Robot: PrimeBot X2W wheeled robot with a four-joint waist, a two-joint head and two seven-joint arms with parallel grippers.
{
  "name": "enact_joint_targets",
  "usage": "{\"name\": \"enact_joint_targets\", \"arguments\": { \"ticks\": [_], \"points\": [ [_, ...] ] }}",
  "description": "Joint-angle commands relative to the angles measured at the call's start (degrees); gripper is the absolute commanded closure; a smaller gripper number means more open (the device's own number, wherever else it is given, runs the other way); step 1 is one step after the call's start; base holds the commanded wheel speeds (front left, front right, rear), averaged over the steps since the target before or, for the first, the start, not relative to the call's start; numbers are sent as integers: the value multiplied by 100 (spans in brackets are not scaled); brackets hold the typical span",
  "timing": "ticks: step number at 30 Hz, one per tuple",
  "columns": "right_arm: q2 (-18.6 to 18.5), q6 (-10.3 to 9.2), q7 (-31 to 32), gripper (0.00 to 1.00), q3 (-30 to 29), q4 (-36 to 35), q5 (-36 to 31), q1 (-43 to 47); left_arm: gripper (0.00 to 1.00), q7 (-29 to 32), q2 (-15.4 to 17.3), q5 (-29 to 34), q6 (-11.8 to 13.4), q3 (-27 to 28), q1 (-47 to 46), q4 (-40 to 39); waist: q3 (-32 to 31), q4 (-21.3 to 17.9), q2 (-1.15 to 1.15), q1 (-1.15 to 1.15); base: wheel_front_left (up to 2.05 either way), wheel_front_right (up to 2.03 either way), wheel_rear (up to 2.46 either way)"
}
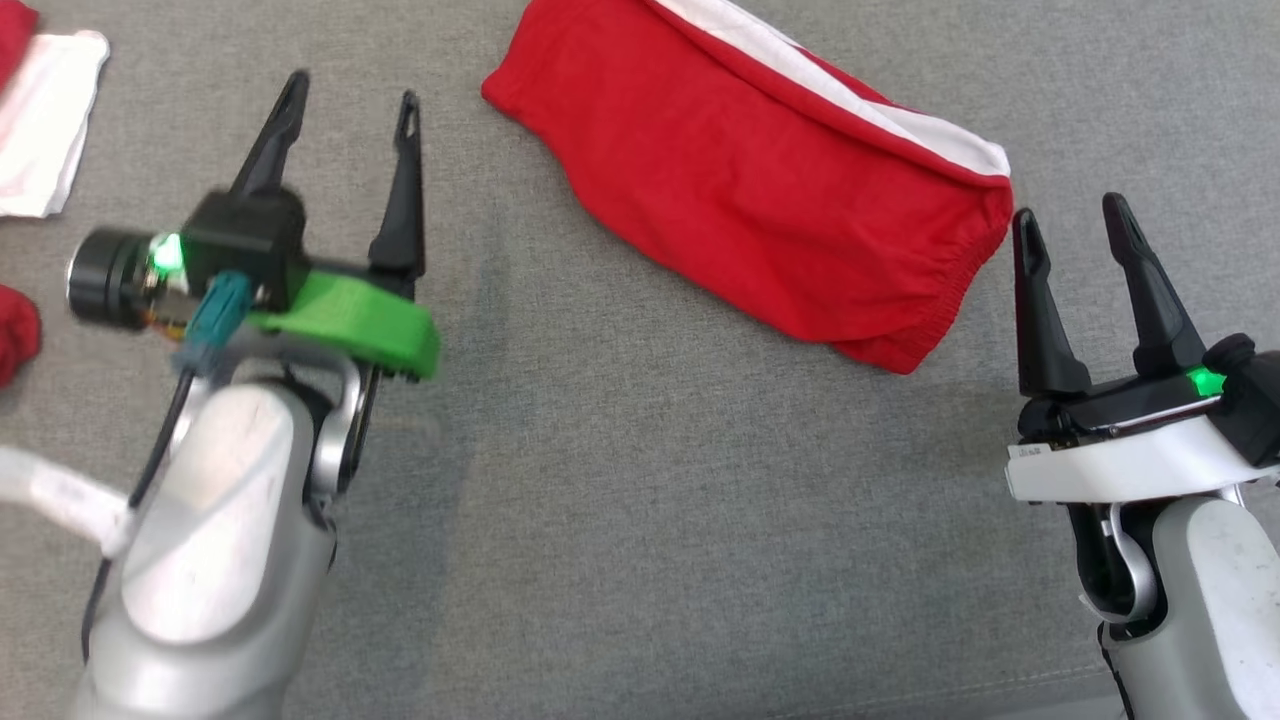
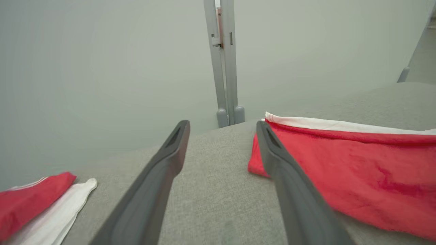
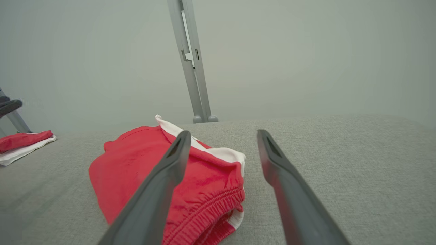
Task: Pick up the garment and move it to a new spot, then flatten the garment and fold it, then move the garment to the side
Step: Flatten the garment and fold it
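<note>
Cloths (image 1: pixel 45 120): a white one and red ones at the far left edge of the bench (image 1: pixel 620 480), well apart from the garment.
Left end effector (image 1: pixel 353 88): fingers spread wide, holding nothing, over bare bench to the garment's left and clear of it.
Garment (image 1: pixel 760 200): red with a white band, folded, lying slantwise on the bench between the two end effectors, elastic hem toward the right one.
Right end effector (image 1: pixel 1068 208): fingers apart, empty; its left fingertip is just beside the garment's elastic end, contact unclear.
</note>
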Motion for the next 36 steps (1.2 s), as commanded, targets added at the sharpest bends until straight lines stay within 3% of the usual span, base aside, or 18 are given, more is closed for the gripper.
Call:
{"name": "enact_joint_targets", "arguments": {
  "ticks": [1, 6, 10, 22, 25, 26, 27, 28, 33, 36],
  "points": [
    [-9, 1, -10, 0, 23, -34, 27, -109, 0, 199, 15, 8, -162, -105, -372, 151, 223, -134, 0, 0, 0, 0, 0],
    [43, 1, -49, 0, 144, -6, 73, -289, 0, 1038, -159, -180, -768, -457, -1580, 1194, 494, -408, 0, 0, 0, 0, 0],
    [118, 1, -87, 0, 187, 66, 109, -386, 0, 1474, -192, -324, -996, -703, -2258, 2134, 625, -618, 0, 0, 0, 0, 0],
    [248, 1, -129, 0, 265, 287, 220, -439, 0, 2154, 53, -477, -1124, -1352, -3304, 4438, 758, -1026, 0, 0, 0, 0, 0],
    [254, 1, -134, 0, 262, 296, 223, -452, 0, 2437, -38, -634, -1129, -1538, -3302, 4817, 744, -1047, 0, 0, 0, 0, 0],
    [253, 1, -134, 0, 256, 292, 224, -458, 23, 2517, -65, -698, -1131, -1603, -3305, 4887, 739, -1048, 0, 0, 0, 0, 0],
    [251, 1, -135, 0, 254, 284, 224, -464, 90, 2596, -91, -781, -1132, -1688, -3289, 4949, 734, -1048, 0, 0, 0, 0, 0],
    [247, 1, -135, 0, 251, 278, 223, -467, 100, 2589, -85, -826, -1134, -1722, -3309, 4973, 730, -1046, 0, 0, 0, 0, 0],
    [225, 1, -136, 0, 233, 260, 178, -432, 100, 2178, 40, -950, -1113, -1704, -3379, 5036, 675, -986, 0, 0, 0, 0, 0],
    [220, 1, -136, 0, 225, 242, 160, -357, 100, 1778, 72, -1048, -973, -1593, -3195, 4988, 576, -920, 0, 0, 0, 0, 0]
  ]
}}
